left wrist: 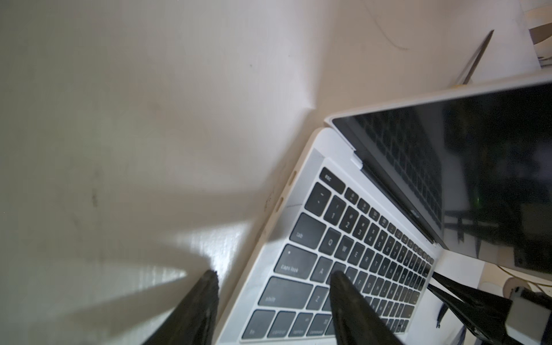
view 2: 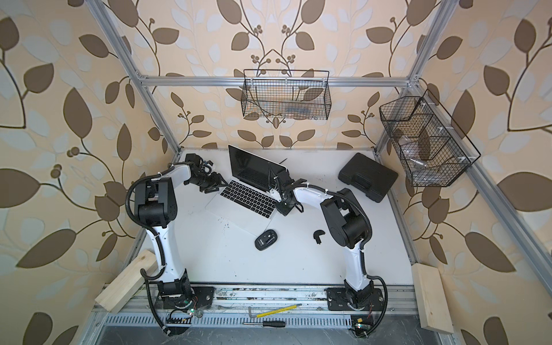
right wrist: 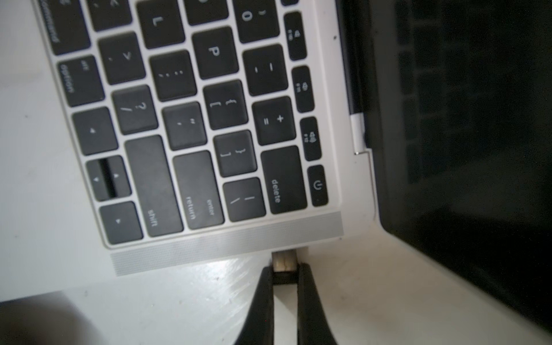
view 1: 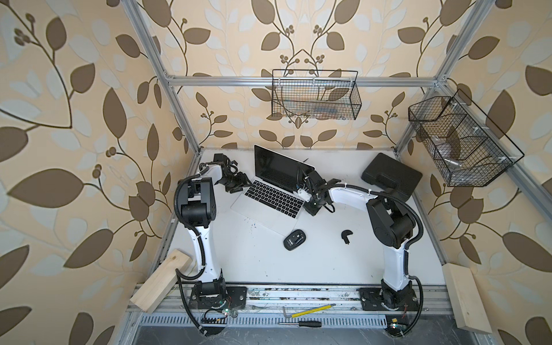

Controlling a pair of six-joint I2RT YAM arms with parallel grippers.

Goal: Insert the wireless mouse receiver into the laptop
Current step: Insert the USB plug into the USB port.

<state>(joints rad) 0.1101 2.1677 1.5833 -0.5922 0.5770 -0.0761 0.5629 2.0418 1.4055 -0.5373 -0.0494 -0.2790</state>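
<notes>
Right jaws grip the wireless mouse receiver (right wrist: 285,264), whose metal plug meets the right edge of the laptop (right wrist: 227,246) near its far corner. Left jaws stand parted and empty, straddling the left edge (probably to brace it). Keep the plug level and square, and push straight. The white surface (view 1: 254,263) also carries a mouse (view 1: 294,239) and a black case (view 1: 391,176). Leaf-patterned walls (view 1: 89,119) surround it.

Both top views overhead, facing down, sharing the whole table (view 1: 263,260), wrist views close, both on the laptop (left wrist: 358,239) keyboard.
</notes>
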